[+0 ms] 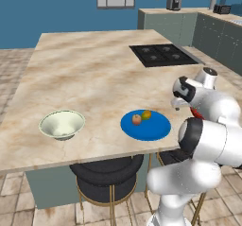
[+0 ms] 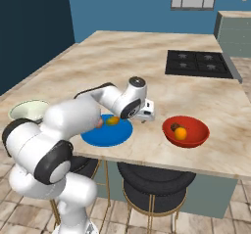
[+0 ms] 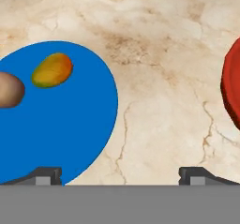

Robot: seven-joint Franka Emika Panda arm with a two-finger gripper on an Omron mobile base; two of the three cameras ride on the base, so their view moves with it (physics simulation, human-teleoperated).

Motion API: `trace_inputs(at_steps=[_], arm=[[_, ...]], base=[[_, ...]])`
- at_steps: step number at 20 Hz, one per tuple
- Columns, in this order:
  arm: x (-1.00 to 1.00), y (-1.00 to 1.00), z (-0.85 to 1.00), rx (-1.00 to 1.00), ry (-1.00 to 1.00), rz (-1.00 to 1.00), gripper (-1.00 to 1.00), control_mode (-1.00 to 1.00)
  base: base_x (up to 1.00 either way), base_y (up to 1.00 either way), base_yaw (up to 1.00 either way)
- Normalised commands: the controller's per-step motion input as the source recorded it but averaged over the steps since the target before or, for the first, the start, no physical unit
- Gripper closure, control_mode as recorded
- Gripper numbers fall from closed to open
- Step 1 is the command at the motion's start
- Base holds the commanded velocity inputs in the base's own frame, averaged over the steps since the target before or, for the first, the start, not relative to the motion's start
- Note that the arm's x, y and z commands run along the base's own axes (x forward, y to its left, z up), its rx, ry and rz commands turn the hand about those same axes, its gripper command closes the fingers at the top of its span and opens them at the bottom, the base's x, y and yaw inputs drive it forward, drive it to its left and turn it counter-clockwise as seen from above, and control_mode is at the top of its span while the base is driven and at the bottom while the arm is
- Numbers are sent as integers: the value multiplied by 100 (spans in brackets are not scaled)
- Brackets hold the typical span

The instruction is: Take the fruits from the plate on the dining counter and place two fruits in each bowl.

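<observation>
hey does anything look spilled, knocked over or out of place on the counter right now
Nothing stands out. The blue plate lies flat with the apple and the green-yellow fruit on it. The red bowl sits upright holding the orange and the brown fruit. The pale bowl stands upright too.

Even, bright rendered light — sharp throughout, shadows faint, soft glare on the white arm [image 1: 208,140].

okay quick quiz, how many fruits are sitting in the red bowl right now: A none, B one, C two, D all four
C: in the right base view the red bowl holds two fruits, an orange and a brown one, while the apple and the green-yellow fruit lie on the blue plate.
</observation>
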Motion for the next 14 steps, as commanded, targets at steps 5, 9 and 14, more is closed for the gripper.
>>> trace_inputs(at_steps=[5,9,14], arm=[[9,100,23,0,-1,-4,-100,-100],[29,100,0,0,0,-26,-100,-100],[51,90,-4,5,1,-51,-100,-100]], base=[[0,0,0],[0,0,0],[0,0,0]])
